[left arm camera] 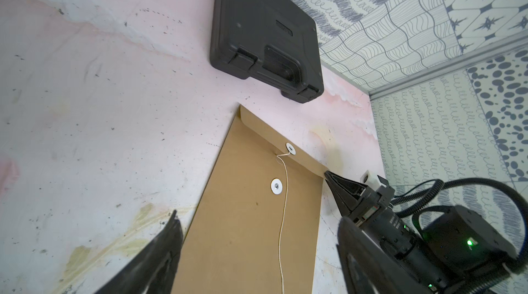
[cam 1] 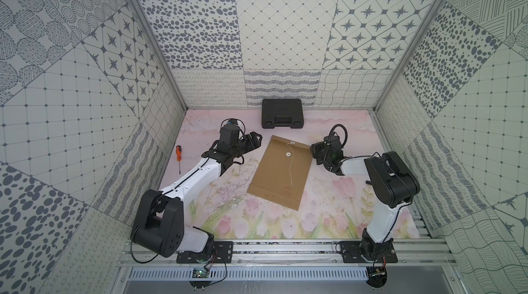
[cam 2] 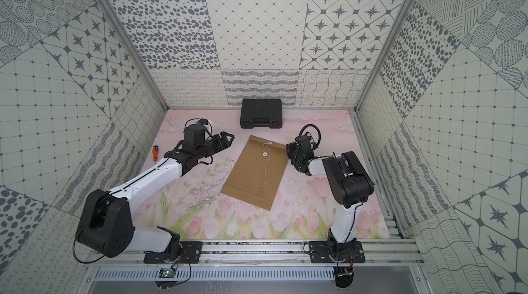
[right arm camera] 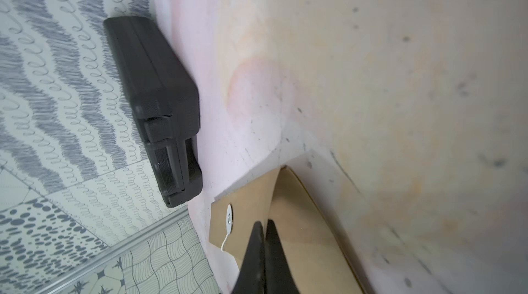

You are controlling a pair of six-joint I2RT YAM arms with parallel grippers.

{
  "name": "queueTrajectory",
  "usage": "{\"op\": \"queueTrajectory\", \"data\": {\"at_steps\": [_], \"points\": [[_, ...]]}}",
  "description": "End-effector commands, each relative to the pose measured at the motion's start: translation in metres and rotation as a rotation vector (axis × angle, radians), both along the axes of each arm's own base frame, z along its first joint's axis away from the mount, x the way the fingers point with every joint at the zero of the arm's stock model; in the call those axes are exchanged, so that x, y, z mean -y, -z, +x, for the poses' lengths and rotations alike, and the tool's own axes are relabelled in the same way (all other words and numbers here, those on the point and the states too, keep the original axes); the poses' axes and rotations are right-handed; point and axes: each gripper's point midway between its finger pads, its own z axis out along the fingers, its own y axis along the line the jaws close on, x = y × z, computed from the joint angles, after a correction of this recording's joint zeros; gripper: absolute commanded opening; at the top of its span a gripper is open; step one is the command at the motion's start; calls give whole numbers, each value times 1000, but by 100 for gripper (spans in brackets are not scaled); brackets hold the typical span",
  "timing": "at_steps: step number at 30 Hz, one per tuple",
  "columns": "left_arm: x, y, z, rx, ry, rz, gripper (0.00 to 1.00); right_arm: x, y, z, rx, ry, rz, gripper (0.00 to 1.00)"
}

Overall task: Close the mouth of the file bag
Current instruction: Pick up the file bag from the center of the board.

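File bag lies flat mid-worktop, slanted, in both top views. The mouth points toward the far wall. Flap is folded over the body; in the right wrist view it looks a little lifted at the near corner.

One white button sits on the flap, a second button on the body below it. The string hangs loose from the flap button and runs down the bag's face, passing just beside the second button.

Right end effector: jaws closed together, tips at the bag's edge by the mouth corner. I cannot tell if paper is nipped.

Left end effector: jaws wide apart, holding nothing, beside the mouth on the opposite side.

Black case sits against the far wall, near the mouth but apart from it. Orange-handled screwdriver lies on the worktop, outboard of the left arm.
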Motion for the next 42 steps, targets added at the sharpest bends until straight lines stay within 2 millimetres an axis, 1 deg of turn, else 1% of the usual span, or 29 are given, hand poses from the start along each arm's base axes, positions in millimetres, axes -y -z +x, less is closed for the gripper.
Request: {"op": "queueTrajectory", "data": {"at_steps": [1, 3, 5, 7, 10, 13, 15, 16, 18, 20, 23, 25, 28, 30, 32, 35, 41, 42], "points": [[1, 3, 4, -63, 43, -136, 87, -13, -48, 6, 249, -119, -43, 0], [0, 5, 7, -74, 52, -153, 88, -23, -67, 3, 321, -185, -64, 0], [0, 1, 12, -68, 63, -176, 90, -34, -87, -1, 394, -251, -100, 0], [1, -2, 16, -60, 84, -198, 92, -45, -105, -8, 458, -306, -138, 0], [7, -13, 19, -33, 142, -234, 93, -61, -131, -21, 557, -385, -169, 0], [3, -19, 21, -6, 153, -229, 95, -72, -153, -34, 641, -446, -162, 0], [2, -21, 23, 13, 167, -245, 94, -75, -162, -42, 677, -471, -157, 0], [4, -21, 23, 13, 178, -254, 94, -76, -163, -44, 683, -479, -158, 0], [7, -14, 24, 0, 195, -267, 91, -79, -166, -49, 701, -497, -153, 0], [9, -3, 21, -9, 208, -268, 89, -81, -168, -52, 712, -508, -142, 0], [13, 7, 18, -7, 229, -299, 82, -82, -170, -54, 721, -514, -129, 0], [18, 6, 17, 3, 253, -344, 74, -84, -173, -55, 728, -523, -124, 0], [24, 1, 17, 33, 285, -395, 58, -85, -175, -55, 731, -527, -120, 0], [25, 3, 17, 40, 295, -397, 49, -87, -176, -55, 735, -534, -114, 0], [27, 3, 16, 53, 310, -409, 37, -88, -178, -55, 734, -538, -105, 0], [30, -7, 14, 93, 338, -425, 18, -87, -177, -56, 724, -542, -101, 0], [29, -33, 7, 173, 369, -402, 0, -86, -181, -61, 722, -577, -93, 0], [29, -36, 6, 181, 372, -399, 0, -88, -183, -62, 725, -596, -87, 5]]}}
